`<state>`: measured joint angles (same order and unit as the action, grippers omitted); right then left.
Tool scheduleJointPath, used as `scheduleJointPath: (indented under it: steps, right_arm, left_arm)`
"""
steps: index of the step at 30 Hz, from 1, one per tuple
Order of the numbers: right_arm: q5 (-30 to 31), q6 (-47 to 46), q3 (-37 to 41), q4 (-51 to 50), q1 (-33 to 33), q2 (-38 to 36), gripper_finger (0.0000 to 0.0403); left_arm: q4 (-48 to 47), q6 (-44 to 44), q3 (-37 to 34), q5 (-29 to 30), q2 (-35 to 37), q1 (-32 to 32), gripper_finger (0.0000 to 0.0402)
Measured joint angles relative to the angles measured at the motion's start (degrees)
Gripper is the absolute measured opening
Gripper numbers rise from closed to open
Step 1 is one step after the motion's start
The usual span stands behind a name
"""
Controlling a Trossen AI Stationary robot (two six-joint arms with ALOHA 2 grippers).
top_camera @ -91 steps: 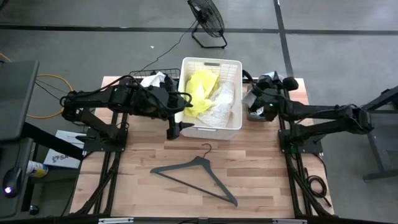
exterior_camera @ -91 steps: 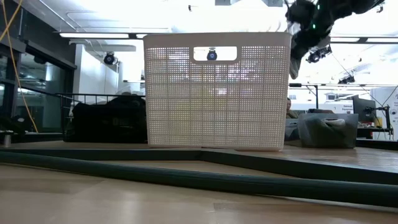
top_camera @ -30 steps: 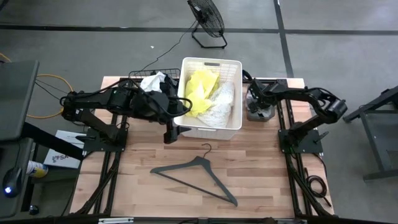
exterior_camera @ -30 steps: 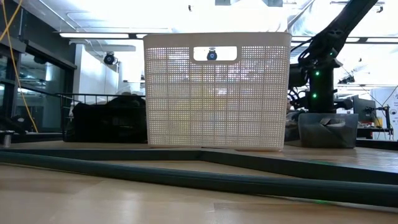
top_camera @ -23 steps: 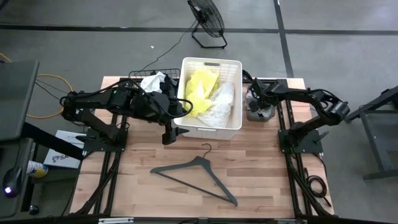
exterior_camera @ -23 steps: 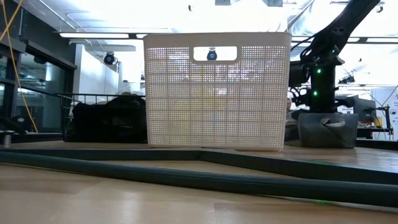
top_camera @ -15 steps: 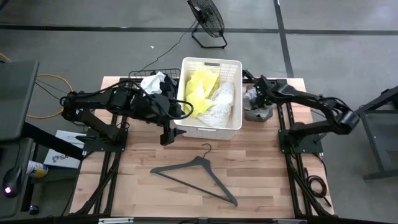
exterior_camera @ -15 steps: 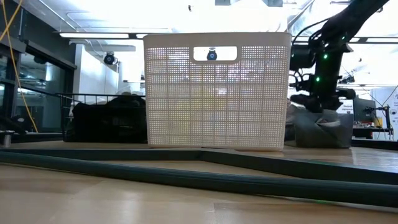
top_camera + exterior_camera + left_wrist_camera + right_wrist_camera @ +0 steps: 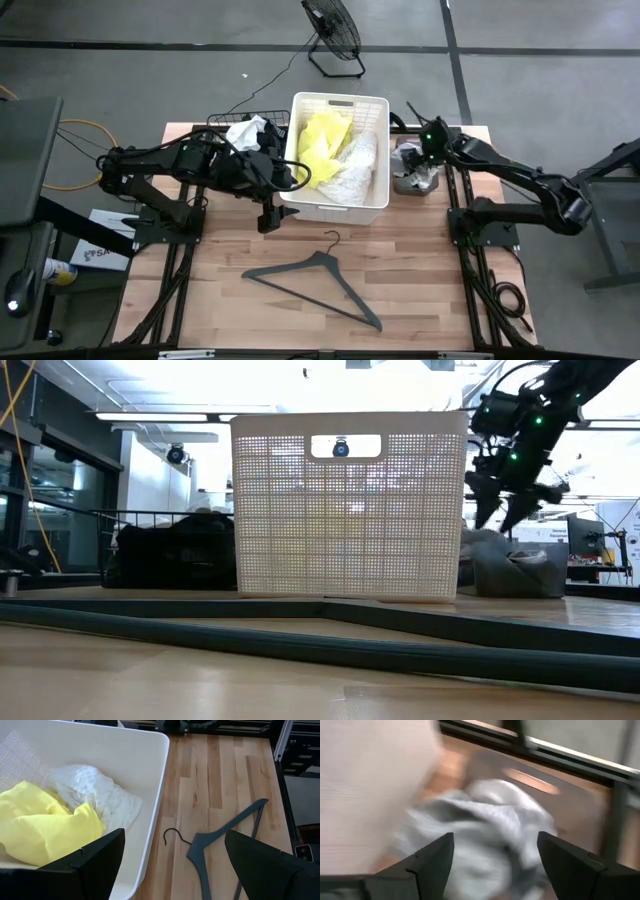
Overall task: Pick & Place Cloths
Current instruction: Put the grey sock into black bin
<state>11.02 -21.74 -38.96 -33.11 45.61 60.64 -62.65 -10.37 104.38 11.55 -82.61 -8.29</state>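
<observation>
My right gripper (image 9: pixel 492 510) hung with its fingers spread wide and empty just above the crumpled grey cloth (image 9: pixel 412 172), which lay right of centre in the high view, beside the white slatted basket (image 9: pixel 338 206). In that basket lay the soft neon yellow cloth (image 9: pixel 318 145) and the lacy white cloth (image 9: pixel 352 165). My left gripper (image 9: pixel 268 213), also wide apart and empty, waited at the basket's lower left corner, above the dark hanger (image 9: pixel 312 279).

Grey cloth (image 9: pixel 485 830) blurred — basket (image 9: pixel 350 510) shows its contents.
</observation>
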Motion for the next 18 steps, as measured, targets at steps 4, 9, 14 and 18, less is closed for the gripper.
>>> scheduleJointPath:
  steps: [4, 9, 14, 18]
  right_arm:
    - [-2.4, 1.7, -0.1, 6.0, -2.3, 0.6, 0.0272]
    - [-2.8, 3.9, -0.1, 8.0, -3.9, 1.4, 0.0270]
    - [-3.9, 4.2, -0.1, 6.3, -4.2, 1.4, 0.0270]
    - [-4.3, 5.5, 1.2, 5.8, -4.5, 1.9, 0.0270]
  left_arm:
    - [0.0, 0.0, 0.0, 0.0, 0.0, 0.0, 0.0338]
    - [0.0, -0.5, 0.0, 0.1, 0.0, 0.0, 0.0338]
    - [0.0, -0.6, 0.0, -0.1, 0.0, 0.0, 0.0338]
    - [-0.1, -0.6, 0.0, -0.2, 0.0, 0.0, 0.0338]
